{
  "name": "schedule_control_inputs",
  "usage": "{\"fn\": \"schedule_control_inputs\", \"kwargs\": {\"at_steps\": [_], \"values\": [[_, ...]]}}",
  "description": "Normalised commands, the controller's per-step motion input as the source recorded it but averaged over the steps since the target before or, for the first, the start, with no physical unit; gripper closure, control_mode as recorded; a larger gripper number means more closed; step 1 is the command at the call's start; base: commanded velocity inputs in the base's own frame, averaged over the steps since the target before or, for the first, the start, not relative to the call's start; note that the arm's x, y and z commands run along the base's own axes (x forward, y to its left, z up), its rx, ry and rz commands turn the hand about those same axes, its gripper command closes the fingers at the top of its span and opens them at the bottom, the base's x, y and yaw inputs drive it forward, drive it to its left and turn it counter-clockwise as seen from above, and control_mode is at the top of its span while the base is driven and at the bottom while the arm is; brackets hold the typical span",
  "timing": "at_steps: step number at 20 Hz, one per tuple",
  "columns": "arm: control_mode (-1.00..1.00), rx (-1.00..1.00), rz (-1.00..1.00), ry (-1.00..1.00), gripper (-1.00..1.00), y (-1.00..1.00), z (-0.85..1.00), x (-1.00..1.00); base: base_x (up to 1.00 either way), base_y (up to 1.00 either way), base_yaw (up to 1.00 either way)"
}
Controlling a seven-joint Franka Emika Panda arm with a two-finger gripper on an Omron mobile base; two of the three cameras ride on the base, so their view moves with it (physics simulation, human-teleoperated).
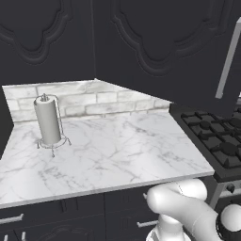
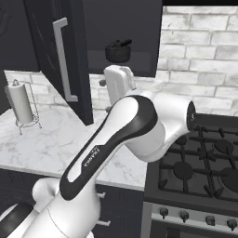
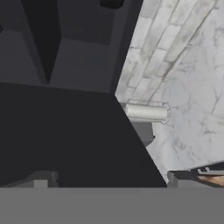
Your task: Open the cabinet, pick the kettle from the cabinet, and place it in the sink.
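Note:
The cabinet's door (image 2: 56, 56) is swung open, its long silver handle (image 2: 62, 60) facing me; the same handle (image 1: 229, 56) shows at the right of the left base view. On the shelf inside sits the small black kettle (image 2: 118, 51), whose bottom edge peeks in at the top of the hand view (image 3: 111, 3). My gripper (image 3: 109, 180) is open with nothing between its fingers, and its fingertips (image 3: 41, 179) stand wide apart, close to the dark door face (image 3: 65, 135). My white hand (image 2: 119, 81) hangs just below the open cabinet shelf. The sink is out of view.
A paper towel roll (image 1: 48, 121) on a wire stand is at the back left of the white marble counter (image 1: 117, 155). A black gas stove (image 2: 204, 162) adjoins the counter on the right. Base cabinets with short handles (image 1: 12, 219) run below.

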Motion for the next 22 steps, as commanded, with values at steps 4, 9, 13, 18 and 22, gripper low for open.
{"fn": "schedule_control_inputs", "kwargs": {"at_steps": [4, 9, 13, 18, 22], "values": [[-1.0, 0.0, 0.12, 0.0, -1.0, -0.1, 0.0, 0.23, 0.0, 0.0, 0.0], [-1.0, 0.0, 0.05, 0.0, -1.0, 0.02, 0.0, 0.26, 0.0, 0.0, 0.0], [-1.0, 0.0, 0.0, 0.0, -1.0, 0.13, 0.0, 0.25, 0.0, 0.0, 0.0], [-1.0, 0.0, 0.0, 0.0, -1.0, 0.24, 0.0, 0.08, 0.0, 0.0, 0.0], [-1.0, 0.0, 0.07, -0.01, -1.0, 0.26, 0.0, -0.11, 0.0, 0.0, 0.0]]}}
